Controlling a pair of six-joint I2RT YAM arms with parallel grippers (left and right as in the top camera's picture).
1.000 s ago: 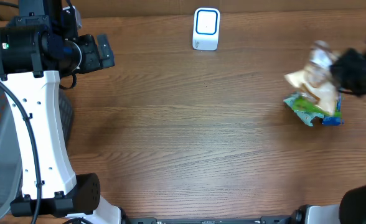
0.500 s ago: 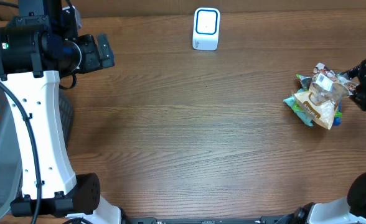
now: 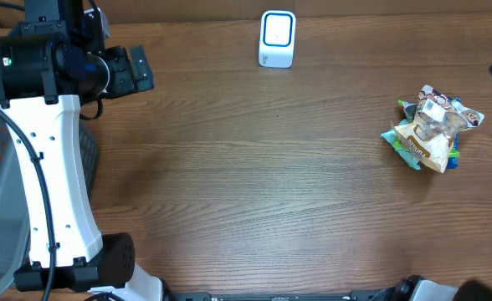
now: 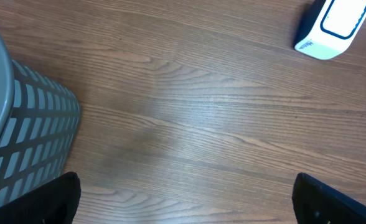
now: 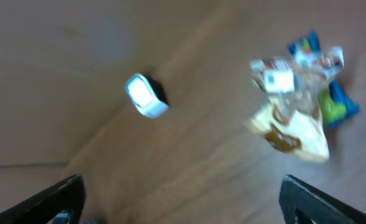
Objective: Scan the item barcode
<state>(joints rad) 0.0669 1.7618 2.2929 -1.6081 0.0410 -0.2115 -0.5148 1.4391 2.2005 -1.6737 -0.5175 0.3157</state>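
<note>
Overhead: snack packs [image 3: 430,132] at right edge of worktop [image 3: 254,192], well apart from scanner [image 3: 277,38]. R hand [image 5: 183,208] released, empty; scan prob. already done.

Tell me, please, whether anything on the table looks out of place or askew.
The snack packets lie in a crumpled, overlapping heap at the right of the table, well away from the scanner. Nothing looks spilled.
</note>
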